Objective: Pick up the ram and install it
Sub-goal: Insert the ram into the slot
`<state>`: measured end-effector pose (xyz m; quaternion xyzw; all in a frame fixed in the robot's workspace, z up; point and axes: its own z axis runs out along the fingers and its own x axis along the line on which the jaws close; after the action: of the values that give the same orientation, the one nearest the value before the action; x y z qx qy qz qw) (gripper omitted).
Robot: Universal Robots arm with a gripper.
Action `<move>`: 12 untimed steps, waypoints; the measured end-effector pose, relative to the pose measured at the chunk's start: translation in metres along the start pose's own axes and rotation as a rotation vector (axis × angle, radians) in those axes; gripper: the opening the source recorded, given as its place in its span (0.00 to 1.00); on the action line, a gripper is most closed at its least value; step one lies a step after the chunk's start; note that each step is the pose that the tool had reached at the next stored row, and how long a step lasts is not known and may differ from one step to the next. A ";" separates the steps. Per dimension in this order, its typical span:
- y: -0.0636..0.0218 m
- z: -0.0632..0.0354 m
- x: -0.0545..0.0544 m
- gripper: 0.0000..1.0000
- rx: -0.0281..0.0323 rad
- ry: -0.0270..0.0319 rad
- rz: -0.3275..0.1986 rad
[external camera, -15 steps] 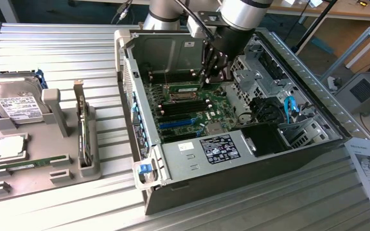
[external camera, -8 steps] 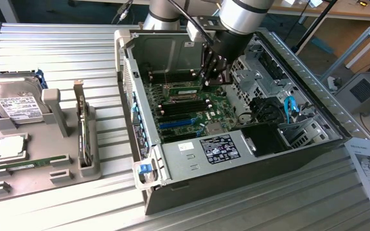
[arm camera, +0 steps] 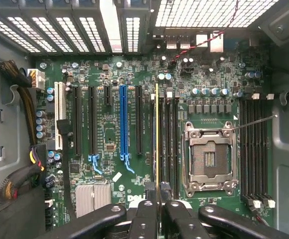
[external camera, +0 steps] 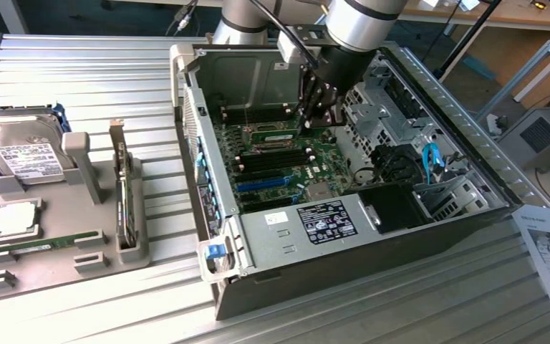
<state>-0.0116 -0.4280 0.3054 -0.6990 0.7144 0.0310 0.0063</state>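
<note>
White "DELL" lettering stands on the motherboard (arm camera: 109,142); the power supply's label (external camera: 325,218) cannot be read.

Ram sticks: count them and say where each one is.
2. One ram is gripped by the tool above the motherboard. A second ram lies flat in the gray tray on the exterior view's left. More could be hidden.

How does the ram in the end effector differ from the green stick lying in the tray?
Place: the ram hangs inside the open case over the motherboard; the green stick sits outside in the grey tray.
Hold: the end effector is shut on the ram; the green stick lies ungripped.
Neighbours: the ram lines up along black memory slots; the green stick lies beside a square silver chip.
Both are long, narrow sticks.
</note>
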 end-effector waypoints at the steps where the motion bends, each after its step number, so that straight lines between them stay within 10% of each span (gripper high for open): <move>1: -0.0001 0.0001 0.000 0.12 0.0000 -0.0002 0.000; 12: -0.0049 0.0033 0.000 0.12 -0.0001 -0.0006 -0.001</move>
<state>-0.0069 -0.4278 0.3020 -0.6995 0.7139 0.0312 0.0065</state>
